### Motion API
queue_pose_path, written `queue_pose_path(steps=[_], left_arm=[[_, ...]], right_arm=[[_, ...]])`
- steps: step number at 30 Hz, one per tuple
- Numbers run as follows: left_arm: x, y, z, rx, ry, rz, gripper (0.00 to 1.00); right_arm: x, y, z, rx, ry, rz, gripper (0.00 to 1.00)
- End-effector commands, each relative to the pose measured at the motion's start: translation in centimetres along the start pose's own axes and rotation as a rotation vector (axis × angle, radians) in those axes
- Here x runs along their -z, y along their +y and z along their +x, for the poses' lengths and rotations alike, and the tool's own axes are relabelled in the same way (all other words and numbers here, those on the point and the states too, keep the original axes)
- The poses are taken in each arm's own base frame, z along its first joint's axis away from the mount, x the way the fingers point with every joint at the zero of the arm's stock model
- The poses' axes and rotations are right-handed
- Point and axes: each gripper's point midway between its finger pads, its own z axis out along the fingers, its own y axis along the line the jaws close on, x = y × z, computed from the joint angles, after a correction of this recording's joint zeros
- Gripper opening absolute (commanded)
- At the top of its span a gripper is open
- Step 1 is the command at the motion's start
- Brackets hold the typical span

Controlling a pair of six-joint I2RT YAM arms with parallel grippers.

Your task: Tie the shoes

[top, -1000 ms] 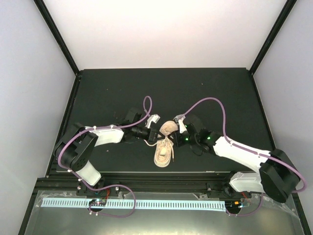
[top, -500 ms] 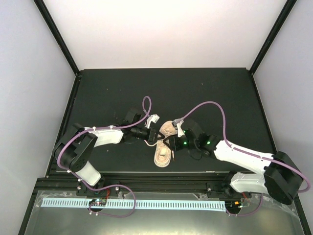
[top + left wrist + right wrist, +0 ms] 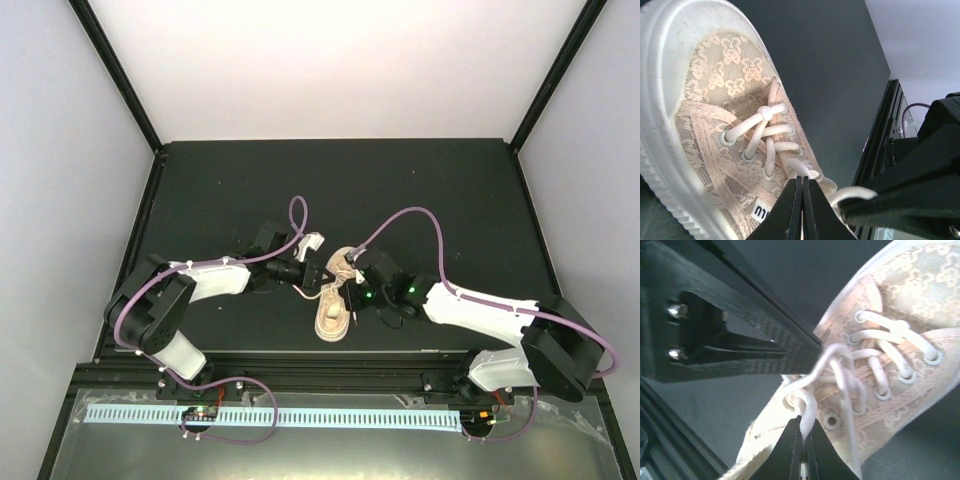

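Observation:
The beige lace-patterned sneaker [image 3: 331,314] lies on the black table between both grippers, its toe away from the arm bases. My left gripper [image 3: 322,277] reaches in from the left. In the left wrist view it [image 3: 802,181] is shut at the top of the tongue, its tips on an off-white lace loop [image 3: 807,169]. My right gripper [image 3: 347,288] reaches in from the right. In the right wrist view it [image 3: 802,426] is shut on a lace strand [image 3: 807,412] beside the top eyelets. The sneaker fills both wrist views [image 3: 715,100] [image 3: 900,385].
The black table mat [image 3: 420,190] is framed by black posts and white walls. A black metal rail [image 3: 330,360] runs along the near edge, and also shows in the left wrist view [image 3: 880,135]. Purple cables [image 3: 410,215] arc above both arms.
My right gripper has moved left, closer over the sneaker's lace area, with its forearm swinging along. My left gripper has stayed nearly still at the tongue.

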Motion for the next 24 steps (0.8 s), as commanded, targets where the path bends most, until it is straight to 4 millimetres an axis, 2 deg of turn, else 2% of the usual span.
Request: queue_pose_path(steps=[1,9,14,19,24], left_arm=[[1.3,0.1,-1.1,-0.030,-0.054,-0.021,0.01],[2.0,1.1,-1.2,-0.004,-0.067,-0.032,0.01],[2.0,1.6,-1.1,-0.002,-0.055,-0.038,0.01],[2.0,3.0,-0.9,0.012,-0.049,-0.072,0.02],[2.5,4.3,-1.1,0.014,-0.062,-0.127,0.02]], right_arm=[[1.0,-1.6,-0.6,-0.019,-0.038,0.088,0.02],[1.0,-2.7,1.0,-0.053,-0.014,0.094,0.02],[1.6,-2.8,0.5,-0.064,-0.037,0.084,0.02],[2.0,-2.8,-0.2,-0.075,-0.050,0.058,0.02],[1.8,-3.0,0.1,-0.099,-0.039,0.034,0.02]])
